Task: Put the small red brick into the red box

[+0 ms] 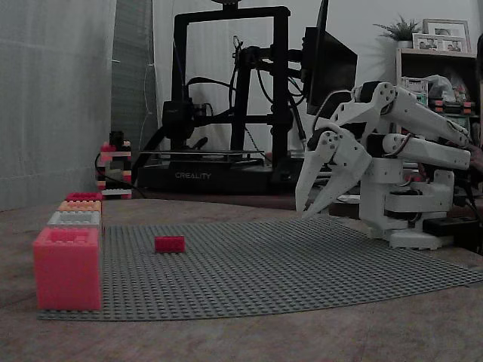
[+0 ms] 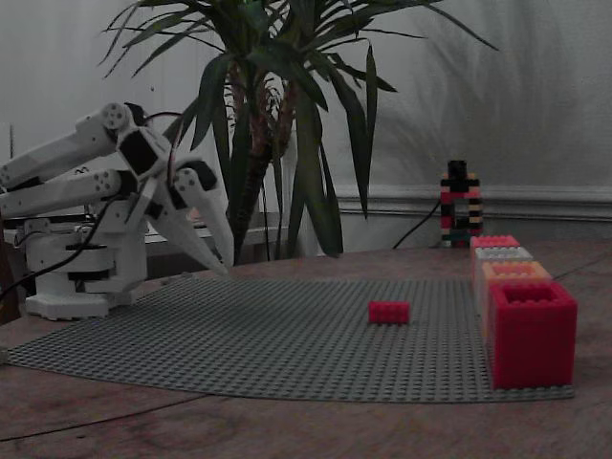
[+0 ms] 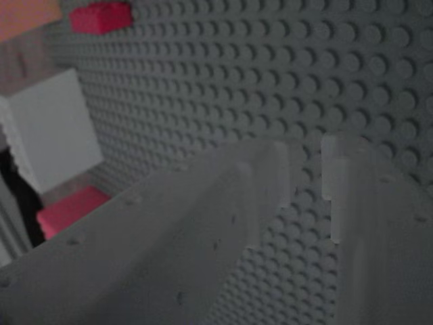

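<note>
1. The word "CREALITY" is printed in pale capitals on the front of the dark base of the 3D printer (image 1: 226, 175), which stands behind the grey studded baseplate in a fixed view.
2. No other text, number or sign can be read: the framed pictures on the shelf at the top right of that view are too small and dim to be made out.
</note>
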